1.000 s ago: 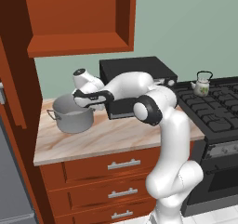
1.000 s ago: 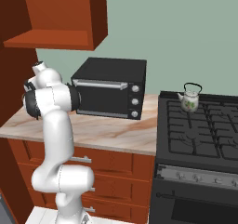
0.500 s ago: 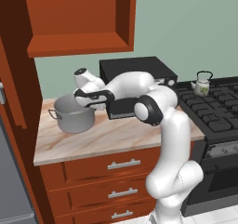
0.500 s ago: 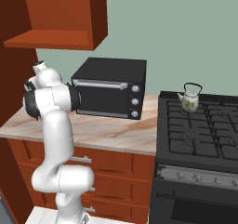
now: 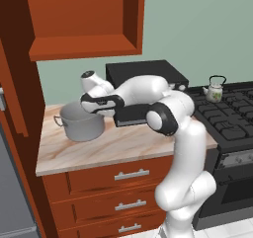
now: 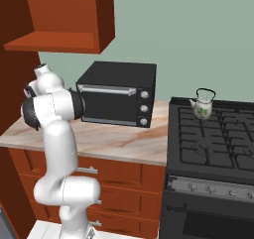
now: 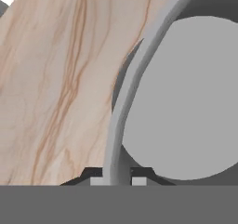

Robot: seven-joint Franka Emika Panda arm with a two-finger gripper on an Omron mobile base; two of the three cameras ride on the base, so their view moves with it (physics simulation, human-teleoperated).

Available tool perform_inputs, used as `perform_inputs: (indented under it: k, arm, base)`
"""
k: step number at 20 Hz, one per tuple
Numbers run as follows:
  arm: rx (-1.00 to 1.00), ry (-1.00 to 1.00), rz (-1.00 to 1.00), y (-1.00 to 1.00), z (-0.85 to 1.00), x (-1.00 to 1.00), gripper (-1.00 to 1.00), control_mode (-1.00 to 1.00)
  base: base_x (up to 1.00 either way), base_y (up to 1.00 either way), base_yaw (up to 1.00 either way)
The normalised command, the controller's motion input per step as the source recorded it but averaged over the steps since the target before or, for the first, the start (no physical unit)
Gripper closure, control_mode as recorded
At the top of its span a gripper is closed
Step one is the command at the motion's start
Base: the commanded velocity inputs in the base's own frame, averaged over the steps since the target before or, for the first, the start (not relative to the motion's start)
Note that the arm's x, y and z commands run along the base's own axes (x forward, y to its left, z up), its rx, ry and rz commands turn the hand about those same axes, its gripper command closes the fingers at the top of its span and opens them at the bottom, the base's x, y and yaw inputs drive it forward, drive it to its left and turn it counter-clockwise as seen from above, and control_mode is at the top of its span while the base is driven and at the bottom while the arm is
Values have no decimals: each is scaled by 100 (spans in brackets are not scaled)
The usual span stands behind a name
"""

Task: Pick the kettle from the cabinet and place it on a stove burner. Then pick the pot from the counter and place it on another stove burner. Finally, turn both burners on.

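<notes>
Fingers [image 7: 95, 174] of the gripper [image 7: 117, 174] are pinched narrow on the rim of the grey stockpot [image 5: 82, 123], one tip inside the wall and one outside. That pot sits on the marbled counter [image 5: 113, 146], left of the black toaster oven [image 6: 118, 93]. Right of the oven, the leaf-print kettle [image 6: 202, 105] stands on a rear stove burner [image 6: 201, 120].

The pot [image 5: 81, 123] was found on the counter [image 5: 118, 148], toward its left end, below the cabinet [image 5: 84, 22]. A toaster oven [image 6: 118, 94] was placed on the same counter, right of the pot and against the back wall. The stove burners [image 6: 218, 139] were located right of the counter. The kettle [image 6: 202, 105] was set on a rear burner, near the toaster oven side. 3 drawers [image 5: 123, 175] were stacked beneath the counter.
</notes>
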Motion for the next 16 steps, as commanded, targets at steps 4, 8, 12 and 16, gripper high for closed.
perform_inputs:
  k: [4, 8, 12, 16]
  arm:
    - [2, -1, 0, -10, 17, -25, 100, -100]
    - [2, -1, 0, -12, 17, -25, 100, -100]
    - [3, -2, 0, -11, 21, -26, 100, -100]
    - [3, -3, 0, -8, 25, -25, 100, -100]
  base:
    - [0, 0, 0]
    - [0, 0, 0]
    - [0, 0, 0]
    - [0, 0, 0]
